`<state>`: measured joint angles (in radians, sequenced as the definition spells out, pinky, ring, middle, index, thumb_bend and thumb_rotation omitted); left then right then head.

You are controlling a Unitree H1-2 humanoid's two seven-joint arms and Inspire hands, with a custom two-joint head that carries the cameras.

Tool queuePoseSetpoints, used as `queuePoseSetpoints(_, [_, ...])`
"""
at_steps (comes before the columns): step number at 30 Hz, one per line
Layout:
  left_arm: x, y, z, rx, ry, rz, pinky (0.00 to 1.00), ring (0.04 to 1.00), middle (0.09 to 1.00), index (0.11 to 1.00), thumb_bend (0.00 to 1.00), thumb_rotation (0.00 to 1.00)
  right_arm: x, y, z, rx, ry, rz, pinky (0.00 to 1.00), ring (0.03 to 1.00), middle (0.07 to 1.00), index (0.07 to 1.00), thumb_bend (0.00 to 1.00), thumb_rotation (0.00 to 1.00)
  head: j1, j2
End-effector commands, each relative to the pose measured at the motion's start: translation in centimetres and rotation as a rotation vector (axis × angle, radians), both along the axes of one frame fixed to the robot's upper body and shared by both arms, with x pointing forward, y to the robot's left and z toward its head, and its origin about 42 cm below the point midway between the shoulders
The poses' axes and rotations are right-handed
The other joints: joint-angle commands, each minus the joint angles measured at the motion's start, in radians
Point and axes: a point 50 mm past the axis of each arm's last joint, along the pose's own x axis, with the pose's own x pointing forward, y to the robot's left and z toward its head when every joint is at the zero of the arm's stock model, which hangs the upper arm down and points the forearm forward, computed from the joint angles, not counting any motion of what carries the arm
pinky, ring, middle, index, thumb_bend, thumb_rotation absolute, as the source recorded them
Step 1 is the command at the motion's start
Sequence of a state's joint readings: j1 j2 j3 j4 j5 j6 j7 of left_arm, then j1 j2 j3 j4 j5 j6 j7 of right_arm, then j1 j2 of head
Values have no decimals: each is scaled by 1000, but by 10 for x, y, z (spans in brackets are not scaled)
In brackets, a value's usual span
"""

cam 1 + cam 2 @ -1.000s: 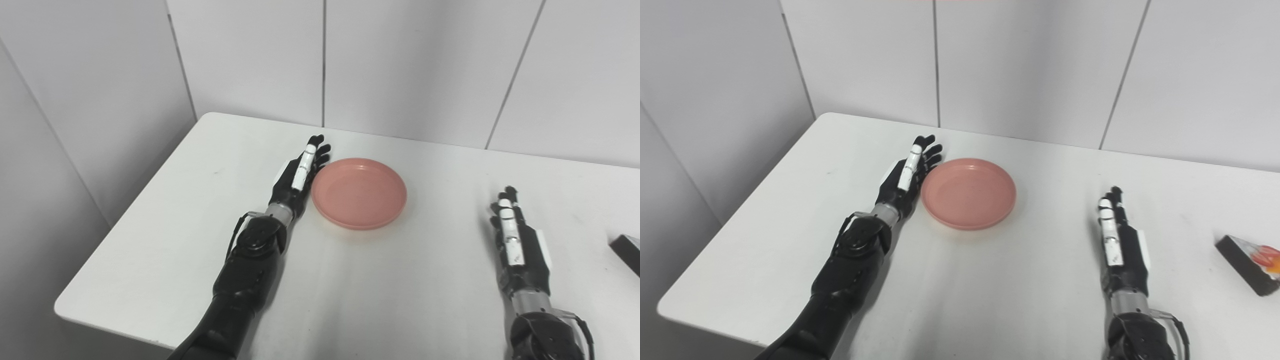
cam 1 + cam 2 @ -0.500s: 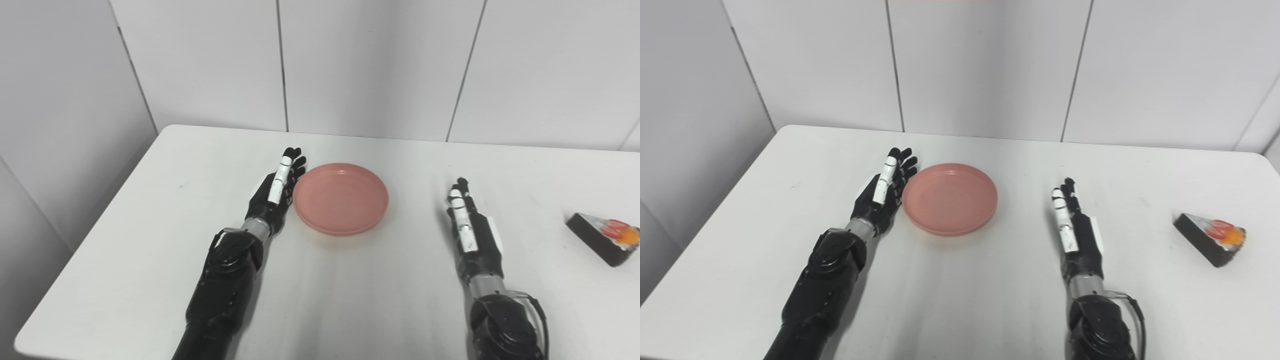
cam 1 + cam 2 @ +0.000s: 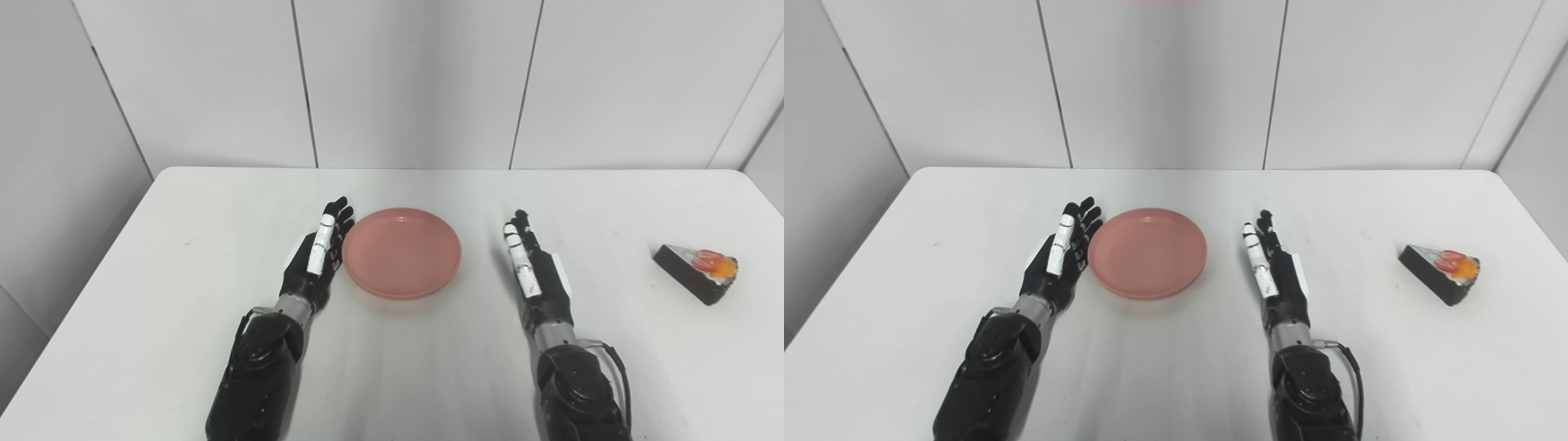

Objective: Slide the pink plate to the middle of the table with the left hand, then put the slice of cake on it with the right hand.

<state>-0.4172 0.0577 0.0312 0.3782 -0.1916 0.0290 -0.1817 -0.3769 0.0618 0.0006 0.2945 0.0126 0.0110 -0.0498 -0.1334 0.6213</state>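
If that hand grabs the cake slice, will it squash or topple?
The slice of cake is a low wedge lying flat, so it is unlikely to topple. Its fruit-like topping may smear under fingers. The open right hand is well apart from it; firmness cannot be told.

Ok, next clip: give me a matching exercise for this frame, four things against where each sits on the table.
Things:
1. pink plate
2. slice of cake
3. left hand
4. right hand

Places:
A. far right of the table, alone
B. open, against the plate's left rim
C. near the table's middle, empty
D. open, between plate and cake, touching neither

Pairs: 1-C, 2-A, 3-B, 4-D
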Motion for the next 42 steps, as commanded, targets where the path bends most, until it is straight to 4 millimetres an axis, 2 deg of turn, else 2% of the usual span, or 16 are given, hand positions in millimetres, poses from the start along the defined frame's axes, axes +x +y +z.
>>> queuePoseSetpoints(1, [4,-9,10,1,-57,-28,1000,1000,1000,1000,697,1000,9,15,19,7,-70,24,1000,962,969,967,515,816,0,-1])
queuePoseSetpoints(7, [4,-10,1,-27,-87,-32,1000,1000,1000,1000,679,1000,10,19,19,15,-79,32,999,962,961,959,547,779,-15,-4])
queuePoseSetpoints(16, [4,-10,-4,-27,-101,-35,1000,1000,1000,1000,709,1000,11,18,20,-25,-86,49,987,970,962,961,569,830,-23,-3])
queuePoseSetpoints(22, [7,-8,-8,7,-96,-39,1000,1000,1000,1000,716,1000,13,16,25,-18,-108,57,978,936,948,952,506,837,-48,-7])
queuePoseSetpoints(25, [8,-8,-8,17,-109,-26,1000,1000,1000,1000,690,1000,15,13,32,-29,-123,53,979,924,936,939,550,842,-48,-7])
queuePoseSetpoints(32, [10,-3,-14,62,-115,-11,1000,1000,1000,1000,679,1000,33,-22,67,-139,-221,-12,914,887,904,911,519,870,-94,-22])
queuePoseSetpoints(34, [10,-3,-14,66,-117,-15,1000,1000,1000,1000,667,1000,36,-35,78,-184,-232,-49,911,875,900,901,580,872,-100,-25])
queuePoseSetpoints(37, [11,-1,-16,72,-113,-20,1000,1000,1000,1000,661,1000,40,-53,94,-246,-259,-87,897,866,892,893,595,858,-114,-31])
queuePoseSetpoints(39, [11,0,-16,76,-113,-25,1000,1000,1000,1000,676,1000,43,-66,106,-266,-277,-110,886,871,879,892,539,809,-123,-33])
queuePoseSetpoints(40, [11,1,-16,77,-115,-27,1000,1000,1000,1000,674,1000,44,-71,110,-266,-282,-121,855,857,868,883,532,712,-123,-33])
queuePoseSetpoints(42, [11,2,-17,77,-120,-27,1000,1000,1000,1000,674,1000,44,-84,121,-354,-291,-184,820,844,852,862,552,661,-135,-38])
